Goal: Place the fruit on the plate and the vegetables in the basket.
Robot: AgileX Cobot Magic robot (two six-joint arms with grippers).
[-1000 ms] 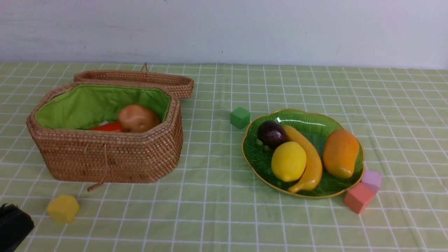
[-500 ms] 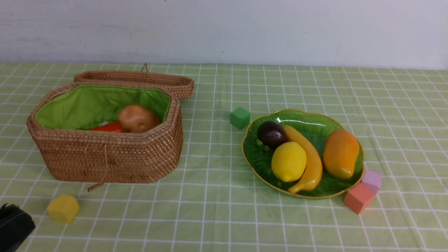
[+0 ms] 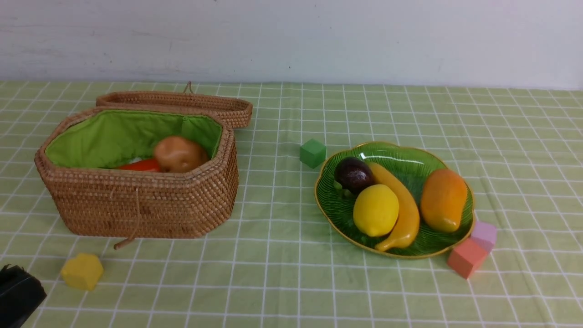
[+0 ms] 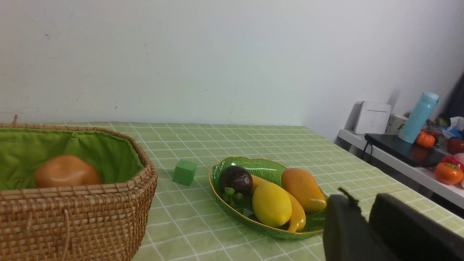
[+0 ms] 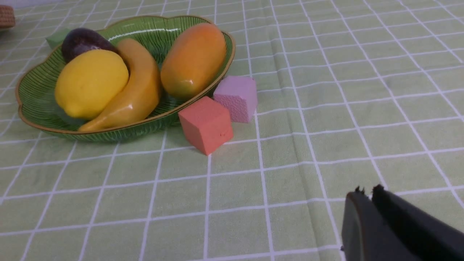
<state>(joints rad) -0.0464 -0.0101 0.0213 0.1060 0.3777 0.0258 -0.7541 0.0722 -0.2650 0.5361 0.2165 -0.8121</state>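
The green plate (image 3: 410,157) at centre right carries the fruit: a lemon (image 3: 375,210), a banana (image 3: 403,214), a dark mangosteen (image 3: 353,174) and a mango (image 3: 443,199). At left, the wicker basket (image 3: 136,205) stands with its lid folded back. A brownish potato (image 3: 179,154) and an orange-red carrot (image 3: 139,165) show inside it; anything lower is hidden by its wall. My left gripper (image 4: 359,197) is high above the table at the front left corner (image 3: 20,291), its jaws slightly apart and empty. My right gripper (image 5: 368,190) hovers near the plate's front right, shut and empty.
Foam blocks lie on the checked cloth: a green one (image 3: 312,153) behind the plate, a yellow one (image 3: 82,271) in front of the basket, and a coral one (image 3: 465,257) and a pink one (image 3: 484,233) against the plate's front right rim. A cluttered side shelf (image 4: 398,159) stands beyond the table's right edge.
The left gripper's jaws at the front left corner have opened very slightly. My right gripper has come down and turned; nothing on the table has moved.
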